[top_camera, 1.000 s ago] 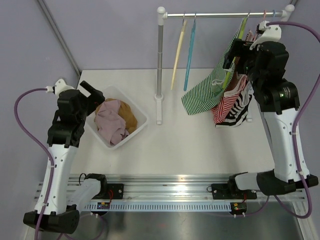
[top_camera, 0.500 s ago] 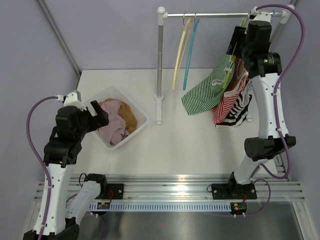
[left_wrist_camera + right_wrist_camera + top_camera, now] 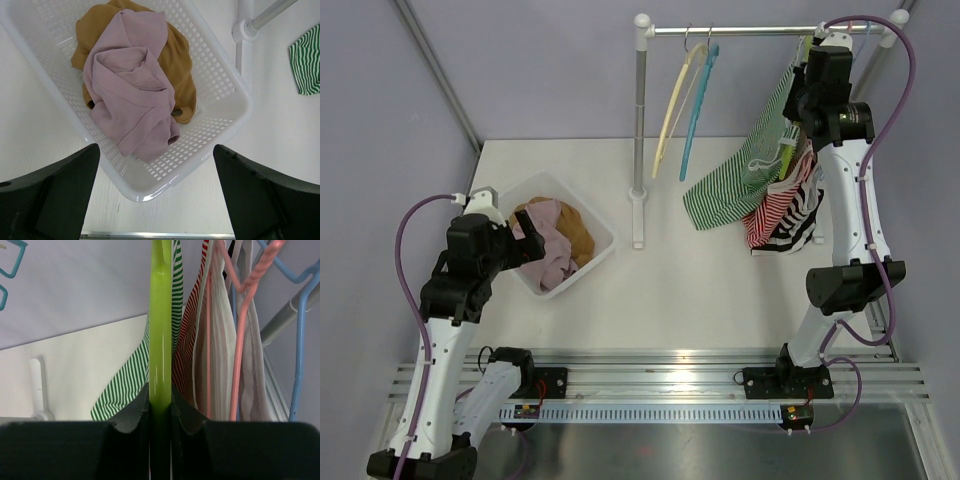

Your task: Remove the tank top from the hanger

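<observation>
- the right claw (image 3: 161,415) is pinched narrow on the shaft of the green hanger (image 3: 160,340), up at the right end of the rail (image 3: 750,30), above the far right corner of the table (image 3: 720,290).
- the green-striped tank top (image 3: 735,185) is on that hanger and drapes down and to the left, onto the table.
- to do this step well, i would hold the grip firm and lift the hook straight off the rail. the pink hanger (image 3: 240,340) and its striped garments press close beside it and could snag.
- the left claw (image 3: 157,192) is spread wide and holds nothing. it hovers over the basket's near corner and looks ready to take the fabric.
- the basket (image 3: 220,130) sits near the table's left edge. it holds a crumpled pink garment (image 3: 132,95) lying on top of a mustard garment (image 3: 177,60).
</observation>
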`<action>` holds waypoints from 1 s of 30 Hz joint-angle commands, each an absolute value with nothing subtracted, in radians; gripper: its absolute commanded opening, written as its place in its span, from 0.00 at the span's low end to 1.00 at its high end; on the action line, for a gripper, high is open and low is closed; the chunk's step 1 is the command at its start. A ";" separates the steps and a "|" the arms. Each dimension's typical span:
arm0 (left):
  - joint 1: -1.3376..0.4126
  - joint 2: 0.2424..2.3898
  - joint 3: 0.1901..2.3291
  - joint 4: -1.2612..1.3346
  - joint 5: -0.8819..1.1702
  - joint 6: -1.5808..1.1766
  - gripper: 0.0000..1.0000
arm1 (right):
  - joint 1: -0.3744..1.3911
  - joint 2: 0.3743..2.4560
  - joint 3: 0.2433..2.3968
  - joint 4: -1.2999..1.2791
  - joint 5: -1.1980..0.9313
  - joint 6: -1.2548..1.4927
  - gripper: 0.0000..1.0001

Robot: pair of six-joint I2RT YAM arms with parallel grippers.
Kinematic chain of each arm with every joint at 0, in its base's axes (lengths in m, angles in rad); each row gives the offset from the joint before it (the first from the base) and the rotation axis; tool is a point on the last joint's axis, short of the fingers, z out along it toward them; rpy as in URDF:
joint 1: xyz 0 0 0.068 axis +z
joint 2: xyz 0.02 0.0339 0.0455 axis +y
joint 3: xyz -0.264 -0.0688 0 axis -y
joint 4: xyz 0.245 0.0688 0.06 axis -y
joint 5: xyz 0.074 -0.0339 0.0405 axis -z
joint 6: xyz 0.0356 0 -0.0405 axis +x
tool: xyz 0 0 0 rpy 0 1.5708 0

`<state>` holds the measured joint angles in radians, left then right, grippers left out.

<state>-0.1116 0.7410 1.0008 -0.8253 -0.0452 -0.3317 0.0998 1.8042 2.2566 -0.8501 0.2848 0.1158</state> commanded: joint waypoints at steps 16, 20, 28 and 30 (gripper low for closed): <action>-0.150 0.758 1.023 -0.781 0.040 -0.325 0.99 | 0.092 1.753 2.480 -0.890 0.060 0.107 0.00; -0.175 0.765 1.064 -0.784 0.054 -0.330 0.99 | 0.094 1.721 2.456 -0.902 0.005 0.135 0.00; -0.449 0.822 1.187 -0.736 -0.070 -0.402 0.99 | 0.094 1.582 2.306 -0.876 -0.120 0.178 0.00; -0.506 0.857 1.231 -0.720 -0.118 -0.419 0.99 | 0.094 1.534 2.238 -0.867 -0.132 0.178 0.00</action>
